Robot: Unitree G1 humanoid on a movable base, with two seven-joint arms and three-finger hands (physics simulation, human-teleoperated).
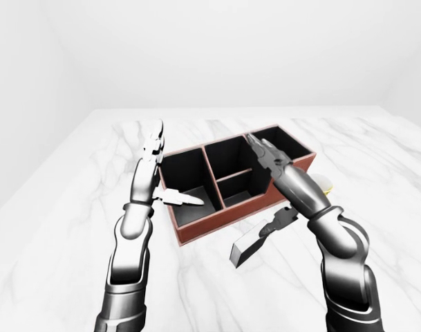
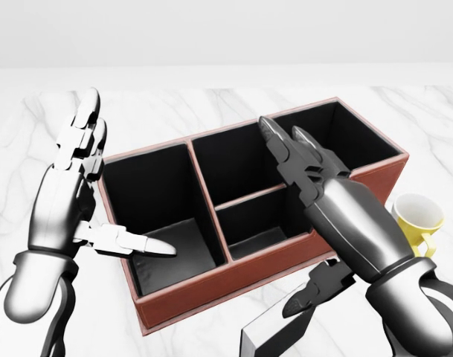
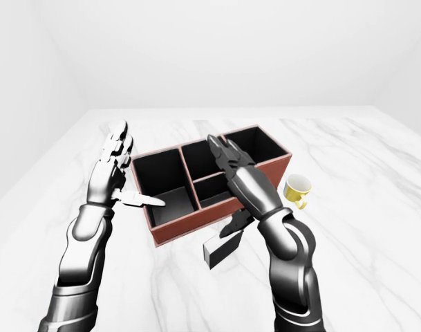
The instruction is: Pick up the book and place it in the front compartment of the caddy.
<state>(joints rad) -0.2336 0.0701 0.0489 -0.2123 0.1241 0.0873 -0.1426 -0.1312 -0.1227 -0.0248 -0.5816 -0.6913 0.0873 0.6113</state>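
Observation:
The red-brown caddy [image 2: 211, 279] with black compartments stands on the white marble table [image 2: 211, 100]. The dark book [image 2: 265, 333], with a pale page edge, lies on the table just below the caddy's lower wall at the bottom of the head view. My right hand [image 2: 297, 223] is open above it. Its fingers [image 2: 286, 152] reach over the caddy's middle compartments, and its thumb hangs over the book without closing on it. My left hand [image 2: 126, 178] is open at the caddy's left end, its thumb over the left compartment. All compartments look empty.
A yellow mug [image 2: 417, 216] stands to the right of the caddy, close to my right forearm. The marble top spreads wide around the caddy, with white walls beyond it in the eye views.

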